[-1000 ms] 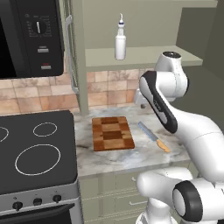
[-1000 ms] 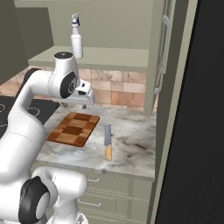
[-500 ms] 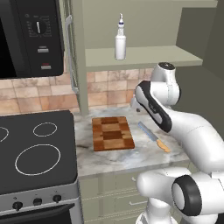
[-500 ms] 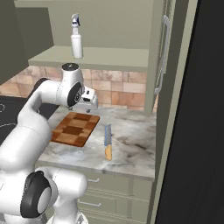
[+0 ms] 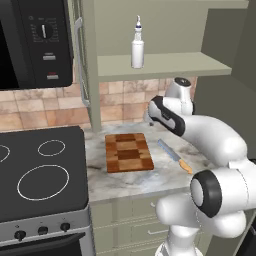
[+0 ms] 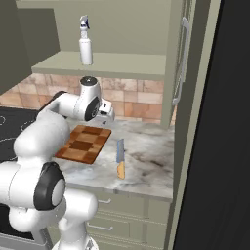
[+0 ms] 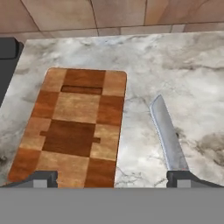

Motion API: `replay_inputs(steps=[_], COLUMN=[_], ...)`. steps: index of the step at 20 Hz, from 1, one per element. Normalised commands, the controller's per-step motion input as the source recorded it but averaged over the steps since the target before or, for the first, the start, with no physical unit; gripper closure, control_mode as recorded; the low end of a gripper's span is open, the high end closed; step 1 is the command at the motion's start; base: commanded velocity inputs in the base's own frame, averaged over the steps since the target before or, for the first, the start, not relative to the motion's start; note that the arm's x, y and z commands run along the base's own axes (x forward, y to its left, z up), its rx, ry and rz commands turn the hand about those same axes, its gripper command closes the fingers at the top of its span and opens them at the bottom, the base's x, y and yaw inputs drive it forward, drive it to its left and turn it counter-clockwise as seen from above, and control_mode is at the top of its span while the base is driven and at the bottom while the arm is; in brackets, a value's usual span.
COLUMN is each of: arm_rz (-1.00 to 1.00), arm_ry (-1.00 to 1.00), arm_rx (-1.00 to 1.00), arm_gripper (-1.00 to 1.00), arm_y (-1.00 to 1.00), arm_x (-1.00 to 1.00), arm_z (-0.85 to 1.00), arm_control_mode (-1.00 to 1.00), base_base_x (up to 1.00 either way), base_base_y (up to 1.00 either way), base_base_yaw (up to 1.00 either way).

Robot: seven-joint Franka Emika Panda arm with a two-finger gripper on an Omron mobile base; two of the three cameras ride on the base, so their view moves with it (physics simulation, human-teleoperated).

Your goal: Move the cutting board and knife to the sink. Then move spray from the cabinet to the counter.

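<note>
Board lies flat on the worktop, stiff and heavy-looking; with fingers spread wide, I'd pinch a long edge.

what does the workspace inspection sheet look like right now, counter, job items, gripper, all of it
surface: grey-white marbled counter, no spills seen
job's things: cutting board flat on the counter; knife beside it, apart, handle toward the front edge; spray upright on the open cabinet shelf
clutter: nothing seen
grippers: gripper open, above the counter, board and knife below it, holding nothing
cables: nothing seen
surroundings: black stovetop next to the counter, microwave above it, tan tile backsplash
</note>
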Motion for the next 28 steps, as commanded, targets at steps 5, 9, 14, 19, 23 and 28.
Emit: replay_inputs(steps=[5, 9, 14, 19, 23, 28], arm_rz=[0.00, 0.00, 0.00, 0.00, 0.00, -0.01], arm_ry=[0.00, 0.00, 0.00, 0.00, 0.00, 0.00], arm_rx=[0.01, 0.00, 0.00, 0.00, 0.00, 0.00], arm_gripper=[-1.00, -1.00, -1.00, -1.00, -1.00, -1.00], arm_y=[0.00, 0.00, 0.00, 0.00, 0.00, 0.00], arm_x=[0.75, 0.70, 0.67, 0.58, 0.47, 0.44], arm_z=[-0.29, -0.37, -0.43, -0.42, -0.40, -0.38], arm_control_mode=[-1.00, -1.00, -1.00, -1.00, -1.00, -1.00], base_base_x=[0.00, 0.00, 0.00, 0.00, 0.00, 0.00], base_base_y=[0.00, 0.00, 0.00, 0.00, 0.00, 0.00], base_base_yaw=[0.00, 0.00, 0.00, 0.00, 0.00, 0.00])
